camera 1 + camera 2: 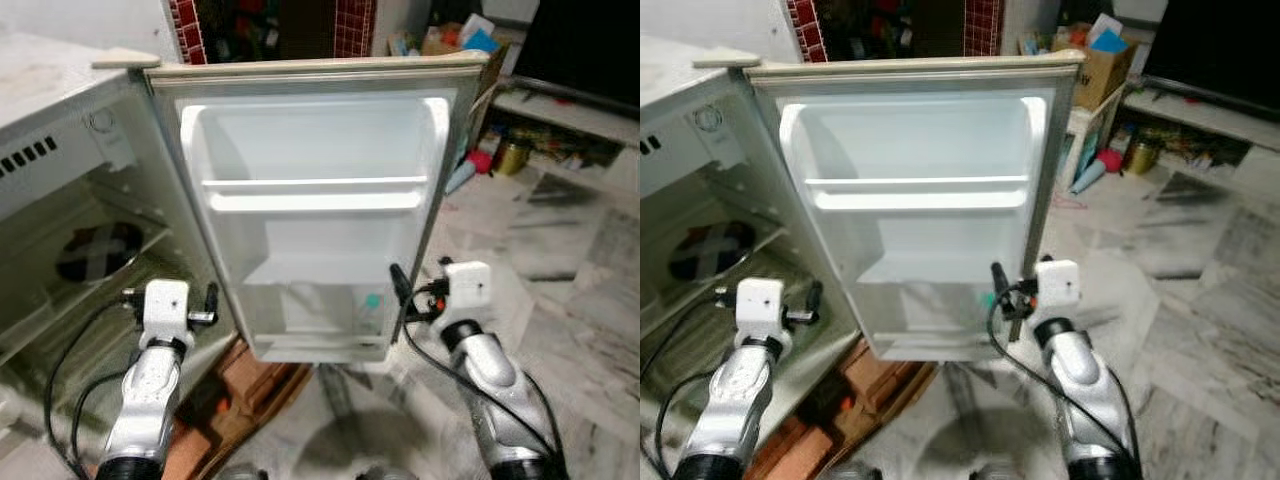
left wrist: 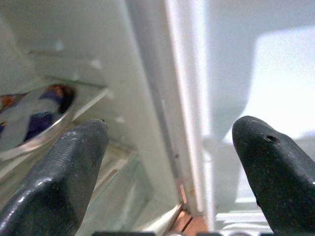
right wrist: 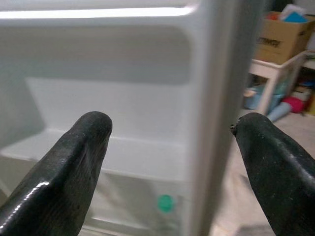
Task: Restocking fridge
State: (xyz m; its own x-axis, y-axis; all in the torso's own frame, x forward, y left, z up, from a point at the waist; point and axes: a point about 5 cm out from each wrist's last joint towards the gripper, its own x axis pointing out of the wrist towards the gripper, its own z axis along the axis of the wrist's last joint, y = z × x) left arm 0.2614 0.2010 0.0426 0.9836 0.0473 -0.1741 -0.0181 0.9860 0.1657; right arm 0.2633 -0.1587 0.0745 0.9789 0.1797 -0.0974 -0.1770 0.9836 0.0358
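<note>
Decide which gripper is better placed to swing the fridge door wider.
Right. The right gripper has its jaws open astride the fridge door's free edge; the left gripper sits by the hinge side.

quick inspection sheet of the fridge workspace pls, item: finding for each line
surface: pale marbled floor; brown board lying below the door
job's things: small fridge with door swung wide open; bottom door shelf holds a clear bottle with a green cap; a dish with a dark blue and white pattern sits on an inner shelf
clutter: cardboard box, a gold can and red and blue items by a low white shelf
grippers: left gripper open, aimed at the hinge side of the door; right gripper open, its fingers astride the door's free edge
cables: black cables loop along both arms
surroundings: red tiled wall behind the fridge
</note>
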